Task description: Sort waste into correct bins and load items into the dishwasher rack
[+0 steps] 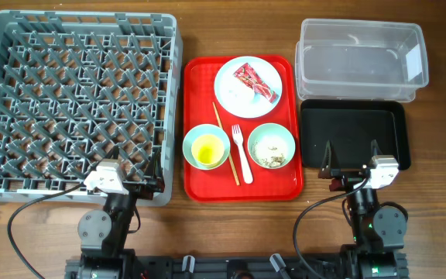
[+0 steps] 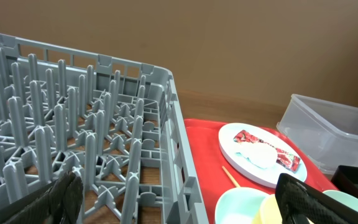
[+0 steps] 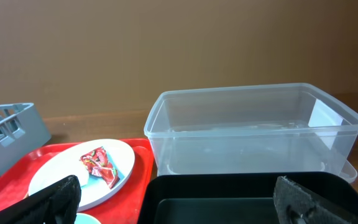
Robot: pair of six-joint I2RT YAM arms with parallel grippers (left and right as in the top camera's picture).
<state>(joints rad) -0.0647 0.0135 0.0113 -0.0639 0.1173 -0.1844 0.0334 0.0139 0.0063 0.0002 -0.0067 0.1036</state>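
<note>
Sorting unstarted. Left pincer [image 2: 179, 196] wide beside grey pegged plastic rack [image 2: 73, 124]; right pincer [image 3: 176, 196] wide above shallow black tray [image 3: 229, 199]. Next, likely: pinch shiny red snack wrapper [image 1: 255, 82] off round pale plate [image 1: 238, 108].

The dishwasher rack [image 2: 135, 106] runs off the left wrist view's left and bottom edges; the yellow cup [image 2: 268, 213] is cut by its bottom edge. Overhead, the crumbs [image 1: 272, 155] are too small to tell apart.

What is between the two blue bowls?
A white fork and a thin wooden stick lie between the cup bowl and crumb bowl, in the overhead view.
</note>
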